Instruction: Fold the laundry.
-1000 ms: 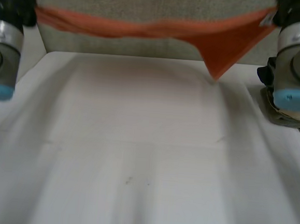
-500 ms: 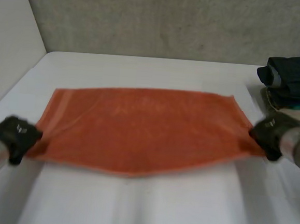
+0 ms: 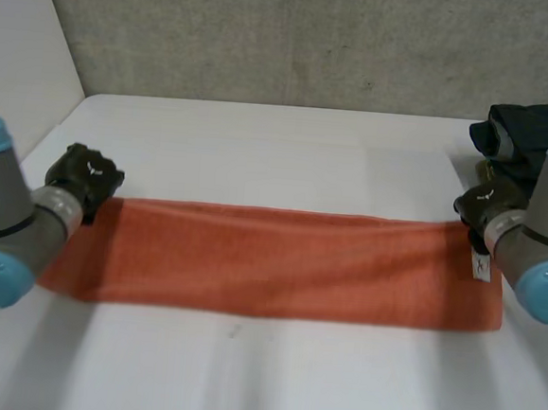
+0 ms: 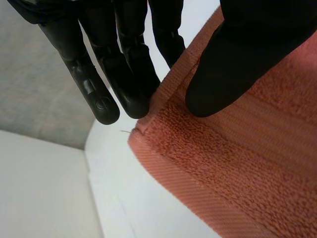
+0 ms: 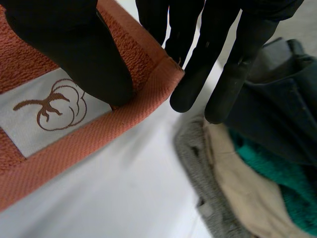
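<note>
- One fold looks done: the orange towel (image 3: 269,262) lies doubled on the bench (image 3: 278,158).
- At its far corners, the left robot hand (image 3: 84,179) and right robot hand (image 3: 488,205) each pinch it; crosswise folds remain.

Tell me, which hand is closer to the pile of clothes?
The right hand. It sits at the corner of the orange towel, just beside the pile of clothes. The left hand is at the towel's opposite end, far across the table.
</note>
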Robot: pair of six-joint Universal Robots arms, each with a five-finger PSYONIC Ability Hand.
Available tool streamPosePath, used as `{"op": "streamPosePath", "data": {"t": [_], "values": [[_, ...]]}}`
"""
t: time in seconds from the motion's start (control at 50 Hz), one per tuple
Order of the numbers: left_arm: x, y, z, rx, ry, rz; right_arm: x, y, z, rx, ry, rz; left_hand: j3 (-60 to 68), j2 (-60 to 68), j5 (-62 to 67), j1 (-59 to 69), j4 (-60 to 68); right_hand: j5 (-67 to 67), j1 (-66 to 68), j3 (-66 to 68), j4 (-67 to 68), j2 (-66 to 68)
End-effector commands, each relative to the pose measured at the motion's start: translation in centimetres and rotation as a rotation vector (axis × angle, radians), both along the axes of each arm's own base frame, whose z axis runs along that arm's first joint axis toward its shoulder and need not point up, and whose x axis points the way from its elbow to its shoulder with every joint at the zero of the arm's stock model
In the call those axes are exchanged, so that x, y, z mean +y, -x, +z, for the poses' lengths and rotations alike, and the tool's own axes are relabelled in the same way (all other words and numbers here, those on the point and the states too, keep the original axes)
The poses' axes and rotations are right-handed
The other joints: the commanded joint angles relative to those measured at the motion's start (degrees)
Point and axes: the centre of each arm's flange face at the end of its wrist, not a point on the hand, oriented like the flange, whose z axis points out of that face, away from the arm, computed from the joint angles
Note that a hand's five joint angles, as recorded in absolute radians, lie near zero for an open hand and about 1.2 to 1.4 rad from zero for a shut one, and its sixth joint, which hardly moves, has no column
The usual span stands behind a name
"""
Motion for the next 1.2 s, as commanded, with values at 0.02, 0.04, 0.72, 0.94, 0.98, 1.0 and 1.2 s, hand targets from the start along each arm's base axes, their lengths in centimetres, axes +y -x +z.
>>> {"op": "streamPosePath", "data": {"t": [0.02,0.04,0.72,0.94,0.98,1.0,1.2], "values": [[-3.6,1.7,-1.4,-0.007,0.063,0.061,-2.7,-0.4,-0.5,-0.006,0.115,-0.031,11.45,11.30,14.26,13.70,11.16,13.27,15.83,11.89,11.37,12.72],[-3.7,2.0,-1.5,-0.007,0.067,0.057,-2.9,-0.4,-0.6,-0.007,0.119,-0.031,11.45,11.30,14.26,13.70,11.16,13.27,15.83,11.89,11.37,12.72],[4.0,4.0,0.4,0.235,0.036,-0.038,6.7,3.8,-2.3,-0.256,-0.245,-0.040,-58.55,-58.70,-55.74,-56.30,-58.84,-44.04,-41.49,-45.42,-45.94,-44.59],[4.1,4.0,0.5,0.236,0.036,-0.044,6.0,3.8,-3.6,-0.261,-0.170,-0.035,-58.55,-58.70,-55.74,-56.30,-58.84,-29.08,-26.53,-30.46,-30.98,-29.63],[4.1,4.0,0.4,0.236,0.035,-0.044,5.8,3.8,-4.1,-0.261,-0.170,-0.035,-58.55,-58.70,-55.74,-56.30,-58.84,-3.45,-0.90,-4.83,-5.35,-4.00],[4.1,4.0,0.4,0.236,0.033,-0.044,5.6,3.8,-4.1,-0.262,-0.162,-0.037,-58.55,-58.70,-55.74,-56.30,-58.84,12.50,15.05,11.12,10.60,11.95],[4.1,4.0,0.8,0.239,0.045,-0.045,3.5,8.2,-4.0,-0.232,-0.111,-0.185,-58.55,-58.70,-55.74,-56.30,-58.84,13.27,15.83,11.89,11.37,12.72]]}}
